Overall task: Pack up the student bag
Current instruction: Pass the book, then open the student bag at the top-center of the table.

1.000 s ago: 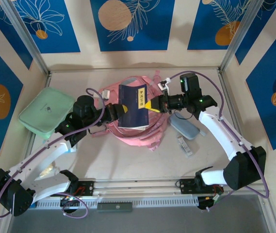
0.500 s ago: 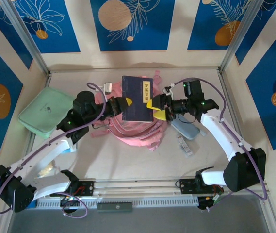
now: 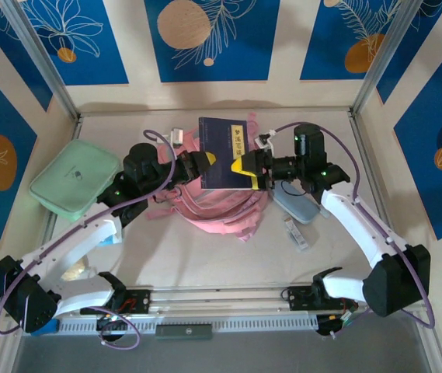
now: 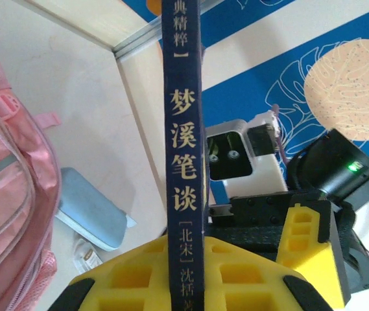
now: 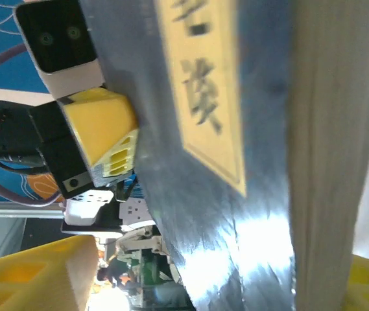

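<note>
"Pink fabric, soft all over: the student bag (image 3: pixel 213 208) lies slumped below both sets of jaws, right under the book (image 3: pixel 222 151)," says the first. "How will it handle?"

"Limp, judging by the folds, and probably light. Nothing stiff shows along its rim, so the mouth would likely sag shut unless an edge is pinched and lifted."

"And the book?"

"Rigid and flat, with a smooth cover that may slip. The left gripper (image 3: pixel 201 165) has its yellow fingers pressed onto the covers at the spine side. In its wrist view the spine rises straight out of the jaws, with the bag off to their left."

"The right gripper (image 3: pixel 245 167)?"

"Its jaws stand spread around the opposite edge. From its wrist, a gap shows between one finger (image 5: pixel 41 275) and the cover. The book seems to hang on the left pinch alone."

"Best hold on the bag?"

"The fabric at the opening, wherever that lies; it cannot be made out from above. The loose straps would only stretch."
</note>
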You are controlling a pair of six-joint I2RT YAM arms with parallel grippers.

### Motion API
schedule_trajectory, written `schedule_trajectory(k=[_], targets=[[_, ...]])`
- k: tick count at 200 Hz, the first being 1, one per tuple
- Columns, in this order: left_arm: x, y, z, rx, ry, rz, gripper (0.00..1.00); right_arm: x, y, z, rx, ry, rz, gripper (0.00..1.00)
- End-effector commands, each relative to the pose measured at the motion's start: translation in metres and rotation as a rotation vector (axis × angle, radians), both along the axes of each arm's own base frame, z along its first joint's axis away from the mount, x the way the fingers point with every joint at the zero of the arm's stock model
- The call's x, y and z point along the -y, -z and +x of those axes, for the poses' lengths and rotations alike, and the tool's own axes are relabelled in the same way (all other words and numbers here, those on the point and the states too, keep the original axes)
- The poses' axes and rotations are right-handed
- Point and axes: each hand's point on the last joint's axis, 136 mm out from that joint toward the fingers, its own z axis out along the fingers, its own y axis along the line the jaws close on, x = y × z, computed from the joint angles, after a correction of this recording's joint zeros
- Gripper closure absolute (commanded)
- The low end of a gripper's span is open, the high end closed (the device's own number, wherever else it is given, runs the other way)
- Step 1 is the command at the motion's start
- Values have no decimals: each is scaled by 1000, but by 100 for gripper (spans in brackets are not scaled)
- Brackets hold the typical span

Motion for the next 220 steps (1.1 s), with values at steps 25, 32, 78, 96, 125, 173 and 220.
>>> schedule_trajectory(k=[25, 32, 78, 96, 125, 173, 220], targets=[[-8, -1, -2, 35, -31, 32, 100, 1, 6, 0, 7, 12, -22, 57], [-8, 1, -2, 29, -32, 42, 100, 1, 8, 2, 6, 20, -32, 62], [-11, 11, -1, 20, -40, 78, 100, 6, 18, 9, -12, 52, -68, 96], [-9, 14, -2, 20, -35, 81, 94, 11, 19, 11, -12, 70, -87, 100], [-12, 26, -3, 32, -26, 158, 64, 25, 19, 16, -13, 119, -125, 100], [2, 72, -16, 35, 64, 412, 50, 68, 34, 28, -48, 255, -237, 100], [6, 144, -21, 55, 248, 845, 40, 111, 63, 35, -136, 392, -301, 100]])
